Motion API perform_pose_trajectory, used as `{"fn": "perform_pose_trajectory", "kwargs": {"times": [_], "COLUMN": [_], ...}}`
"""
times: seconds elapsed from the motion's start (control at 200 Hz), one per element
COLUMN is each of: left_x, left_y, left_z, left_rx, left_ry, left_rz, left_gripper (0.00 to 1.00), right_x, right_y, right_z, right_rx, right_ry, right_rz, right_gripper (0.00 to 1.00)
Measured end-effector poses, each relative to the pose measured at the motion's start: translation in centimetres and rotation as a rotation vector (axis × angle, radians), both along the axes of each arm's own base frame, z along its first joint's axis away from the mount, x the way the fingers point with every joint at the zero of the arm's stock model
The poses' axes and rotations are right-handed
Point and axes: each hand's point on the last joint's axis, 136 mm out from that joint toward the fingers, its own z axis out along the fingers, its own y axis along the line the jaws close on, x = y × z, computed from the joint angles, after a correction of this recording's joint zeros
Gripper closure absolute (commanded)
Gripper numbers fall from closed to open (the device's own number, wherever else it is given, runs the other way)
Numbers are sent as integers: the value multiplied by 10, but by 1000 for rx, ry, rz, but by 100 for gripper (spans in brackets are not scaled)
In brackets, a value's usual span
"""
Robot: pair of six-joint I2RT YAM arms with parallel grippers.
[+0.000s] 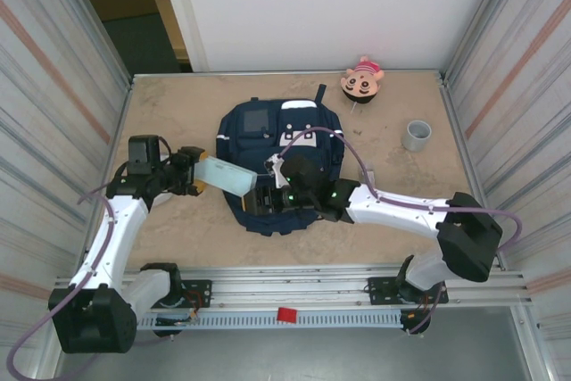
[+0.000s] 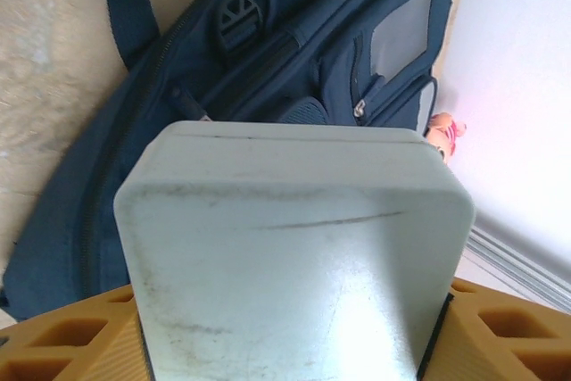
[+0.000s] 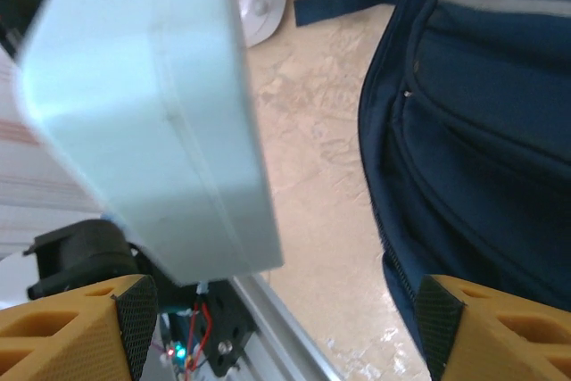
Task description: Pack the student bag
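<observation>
Across the middle of the table [image 1: 169,113] lies the student bag [image 1: 268,131], flat, its long axis running from the far edge toward the near edge. A pale blue box [image 1: 225,175] points its long axis rightward at the bag's left side, its free end just reaching the fabric. The left gripper [image 1: 200,178] is clamped on the box's other end. The right gripper [image 1: 260,201], fingers spread apart, hovers at the bag's near left corner, beside that free end. I cannot tell whether a compartment is open.

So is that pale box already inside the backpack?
No, the left hand holds the pale box by the student bag's edge, outside it.
</observation>
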Motion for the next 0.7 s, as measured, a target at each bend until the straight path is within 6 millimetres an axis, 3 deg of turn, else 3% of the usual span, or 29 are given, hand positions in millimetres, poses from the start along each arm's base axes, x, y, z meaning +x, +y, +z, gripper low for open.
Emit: {"fn": "perform_pose_trajectory", "kwargs": {"times": [0.16,0.316,0.456,0.576,0.701], "left_x": [1,-3,-4,-4,-4], "left_y": [-7,-13,-14,-14,-14], "left_z": [4,-4,-7,-6,-7], "left_rx": [-38,-57,-66,-68,-58], "left_ry": [-14,7,18,16,15], "left_rz": [-6,-20,-15,-14,-25], "left_gripper": [36,35,33,30,19], "right_x": [11,19,24,27,27], "right_y": [13,26,26,25,19], "right_z": [16,36,34,34,33], "right_rx": [39,87,78,71,70], "right_ry": [-57,-119,-128,-136,-135], "right_rz": [3,17,9,3,-11], "right_gripper": [33,54,69,73,74]}}
